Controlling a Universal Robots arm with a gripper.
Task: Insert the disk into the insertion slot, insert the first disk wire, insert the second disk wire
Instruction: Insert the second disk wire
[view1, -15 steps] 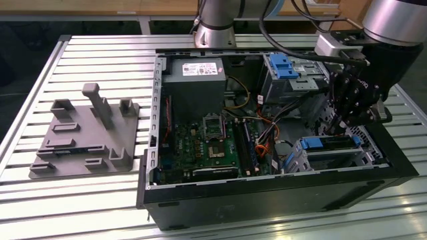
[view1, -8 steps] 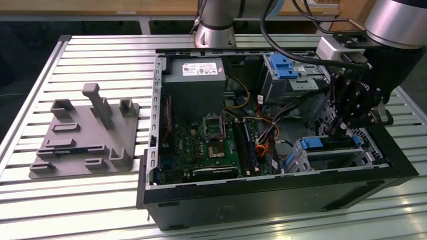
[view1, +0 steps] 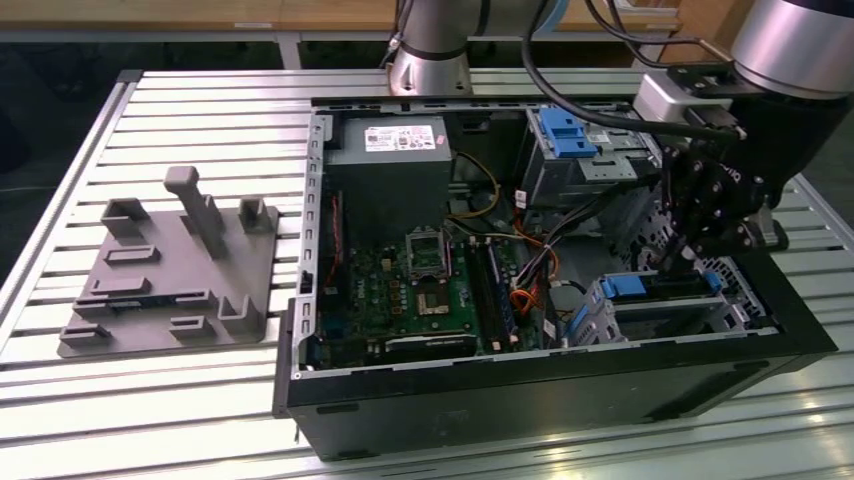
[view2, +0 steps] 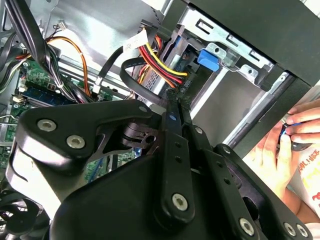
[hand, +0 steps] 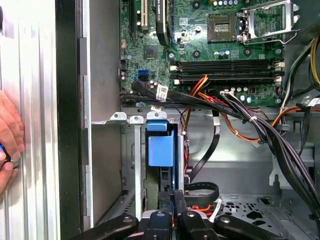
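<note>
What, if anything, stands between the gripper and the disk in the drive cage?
Nothing visible does. In the first wrist view the gripper hangs just off the end of the disk, which sits in the insertion slot. A looped black cable lies beside the disk, not between them.

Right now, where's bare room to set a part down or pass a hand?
Bare table slats on the far side of the grey fixture plate, and the strip on its near side. Crowded: the insertion slot, with the jaws, cables and a person's hand beside the case.
</note>
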